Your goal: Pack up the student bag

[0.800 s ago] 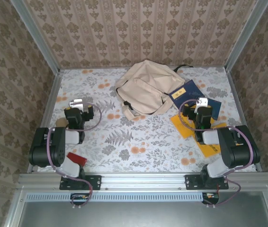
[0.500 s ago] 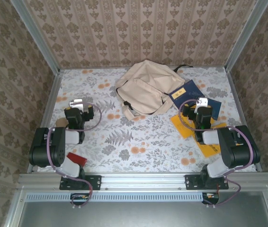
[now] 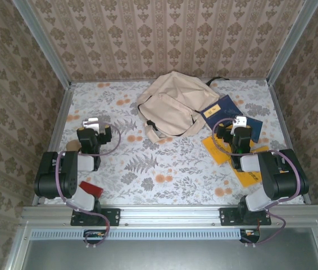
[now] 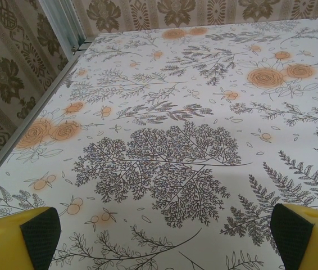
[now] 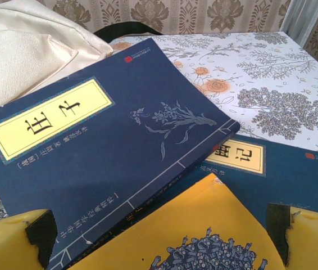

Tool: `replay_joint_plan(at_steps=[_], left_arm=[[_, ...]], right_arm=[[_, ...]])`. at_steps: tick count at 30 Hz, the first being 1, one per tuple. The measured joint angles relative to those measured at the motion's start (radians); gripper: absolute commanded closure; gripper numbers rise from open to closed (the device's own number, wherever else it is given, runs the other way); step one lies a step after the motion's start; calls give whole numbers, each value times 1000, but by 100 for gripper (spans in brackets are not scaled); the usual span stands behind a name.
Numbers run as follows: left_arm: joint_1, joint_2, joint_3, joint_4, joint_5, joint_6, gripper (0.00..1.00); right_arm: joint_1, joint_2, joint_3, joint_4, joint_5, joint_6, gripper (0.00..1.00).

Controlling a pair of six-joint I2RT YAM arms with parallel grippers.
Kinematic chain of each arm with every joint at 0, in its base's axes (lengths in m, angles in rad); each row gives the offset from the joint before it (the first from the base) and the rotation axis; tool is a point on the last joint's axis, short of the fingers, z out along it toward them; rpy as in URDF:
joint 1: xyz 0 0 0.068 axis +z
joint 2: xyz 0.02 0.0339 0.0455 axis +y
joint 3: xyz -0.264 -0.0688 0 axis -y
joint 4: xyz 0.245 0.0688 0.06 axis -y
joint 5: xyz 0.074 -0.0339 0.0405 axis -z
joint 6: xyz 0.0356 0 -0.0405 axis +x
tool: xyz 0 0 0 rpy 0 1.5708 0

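The student bag [image 3: 170, 107], cream fabric with dark zipper lines, lies slumped on the floral table [image 3: 170, 169], ahead of the right hand [image 3: 238, 125] and to its left. It is well apart from the left hand [image 3: 93, 125], ahead of it and off to its right. In the right wrist view the bag's pale cloth [image 5: 18, 56] sits at the far left. A black strap [image 5: 125, 28] curves out behind it.

A dark blue book [image 5: 103, 152] with a cream title label lies directly in front of the right hand, its left edge resting against the bag. It overlaps a second blue book [image 5: 282, 169], which lies ahead and to the right. A yellow book [image 5: 204, 236] lies just under the right hand, partly on top of the second blue one.

The right hand's fingers [image 5: 35, 230] are spread wide with nothing between them, hovering over the books. The left hand's fingers [image 4: 38, 228] are likewise spread wide and empty above bare patterned table. A small red object [image 3: 90, 188] lies behind it, near the left arm's base.
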Motion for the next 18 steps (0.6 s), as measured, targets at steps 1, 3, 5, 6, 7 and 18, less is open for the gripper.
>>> replay_joint_plan(at_steps=[1,3,5,6,7,18], left_arm=[[-3,-3,0,-5,-5,0,0],[-8,-29,0,-40,-19,1,0],[-12,-89,2,-97,-37,1,0],[-13,-122,6,-128,-46,1,0],[-13,-158,18,-166,-53,0,0],[-74,-299,449,-753,34,-178,0]], right_arm=[[0,-1,0,-2,0,0,0],[0,-20,3,-36,1,0,0],[0,-80,24,-133,15,6,0],[0,-116,43,-185,27,13,0],[0,-157,71,-251,43,28,0],[1,-293,503,-1011,51,372,0]])
